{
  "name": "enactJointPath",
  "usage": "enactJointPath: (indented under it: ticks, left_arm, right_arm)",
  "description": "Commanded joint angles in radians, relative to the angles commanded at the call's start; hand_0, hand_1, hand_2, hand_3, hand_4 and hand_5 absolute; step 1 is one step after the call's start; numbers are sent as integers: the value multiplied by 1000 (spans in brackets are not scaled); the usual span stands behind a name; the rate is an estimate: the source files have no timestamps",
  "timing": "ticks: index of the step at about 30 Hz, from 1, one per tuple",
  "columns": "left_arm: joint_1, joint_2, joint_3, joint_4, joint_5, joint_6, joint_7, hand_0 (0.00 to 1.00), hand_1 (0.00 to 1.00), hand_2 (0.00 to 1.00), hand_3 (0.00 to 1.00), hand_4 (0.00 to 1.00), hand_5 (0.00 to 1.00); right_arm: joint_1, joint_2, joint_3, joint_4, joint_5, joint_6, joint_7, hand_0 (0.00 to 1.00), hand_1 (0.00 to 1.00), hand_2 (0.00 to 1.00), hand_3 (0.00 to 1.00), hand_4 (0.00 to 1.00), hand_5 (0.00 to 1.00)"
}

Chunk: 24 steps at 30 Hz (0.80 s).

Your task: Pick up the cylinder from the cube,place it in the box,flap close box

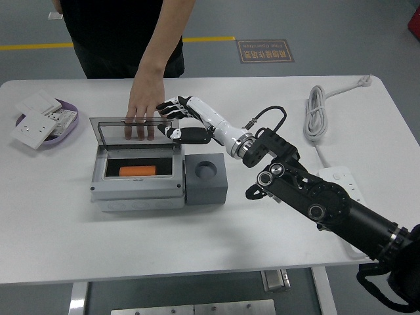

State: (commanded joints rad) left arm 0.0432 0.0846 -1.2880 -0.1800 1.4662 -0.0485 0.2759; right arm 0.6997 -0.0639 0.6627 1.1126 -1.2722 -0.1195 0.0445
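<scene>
Cylinder point(137, 170), orange, lies on its side inside the grey box point(136, 190); clear lid point(134, 130) stands upright. Grey cube point(206, 178) touches the box at 3 o'clock, its socket vacant. Right robot hand point(174, 119) at the lid's upper right corner, fingers spread, gripping nothing. At 12 o'clock, person's hand point(144, 109) rests fingertips behind the lid. Table point(262, 223) white.

Orange cylinder point(138, 170) lies flat inside open grey box point(136, 194), beside cube point(206, 178).
</scene>
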Motion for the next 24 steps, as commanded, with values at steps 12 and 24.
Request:
enactJointPath:
  ticks: [12,24]
  left_arm:
    - [3,-1,2,0,-2,1,-1,603,590,591,584,644,205]
    - [5,-1,6,0,-7,2,-1,604,590,591,584,645,205]
  right_arm:
    - [-6,-16,-15,59,-37,-10,-15,806,728,726,705,636,286]
    - [-18,-26,-64,129,-72,-10,-40,789,726,727,701,621,275]
